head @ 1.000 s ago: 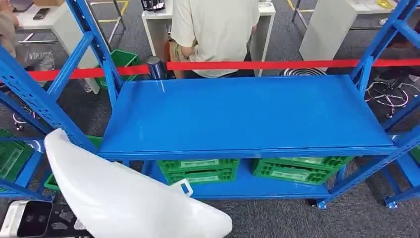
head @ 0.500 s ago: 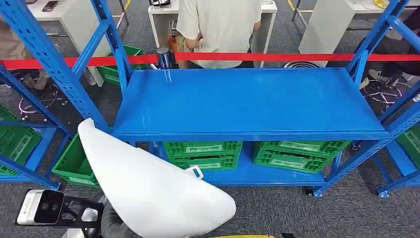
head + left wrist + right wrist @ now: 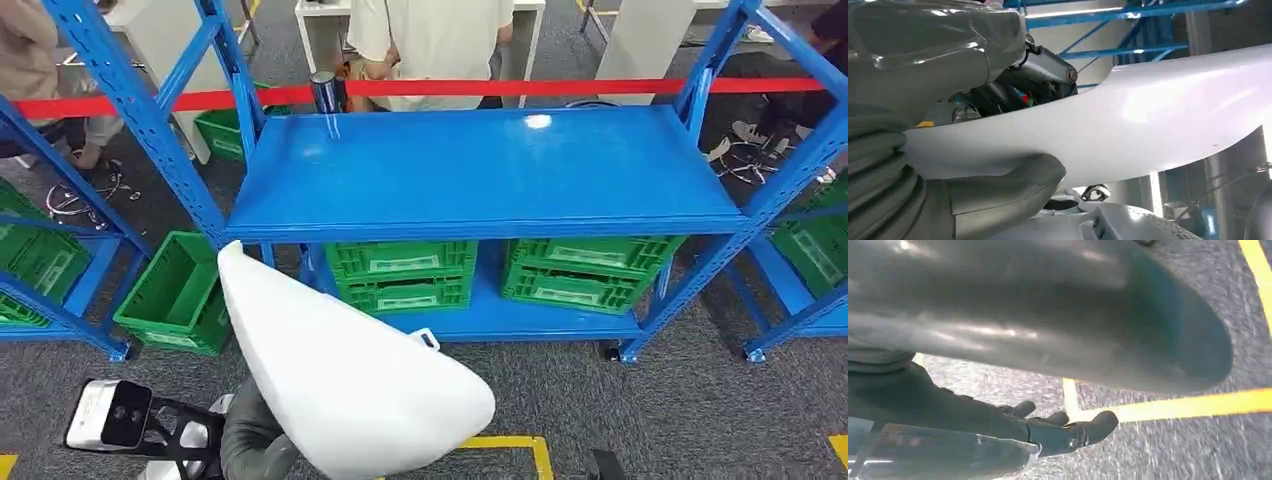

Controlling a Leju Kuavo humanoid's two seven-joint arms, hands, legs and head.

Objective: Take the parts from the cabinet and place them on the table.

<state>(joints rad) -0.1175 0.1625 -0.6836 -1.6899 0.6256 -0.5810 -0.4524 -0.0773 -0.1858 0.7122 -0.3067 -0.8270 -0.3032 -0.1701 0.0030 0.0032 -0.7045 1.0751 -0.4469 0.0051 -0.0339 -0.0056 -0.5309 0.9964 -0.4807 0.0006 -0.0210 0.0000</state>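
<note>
A large white curved part (image 3: 340, 370) lies across the lower left of the head view, in front of the blue cabinet (image 3: 490, 170). My left hand (image 3: 998, 190) grips it, the thick thumb pressed against the part's white surface (image 3: 1158, 115). In the head view the part hides that hand, and the grey ribbed wrist cover (image 3: 250, 445) sticks out below it. My right hand (image 3: 1058, 430) hangs to the right of the white part (image 3: 1048, 315). Its dark fingers are stretched out over the floor, apart from the part, and hold nothing.
The cabinet's top shelf is bare. Green crates (image 3: 400, 275) (image 3: 590, 270) sit on its lower shelf, and another green crate (image 3: 170, 295) stands on the floor at left. Red tape (image 3: 500, 88) and a person (image 3: 430, 40) are behind it. A yellow line (image 3: 510, 445) marks the grey carpet.
The whole picture has shifted, so the camera has moved. The cabinet now sits higher and further off, and more floor shows. The white part stays in my left hand.
</note>
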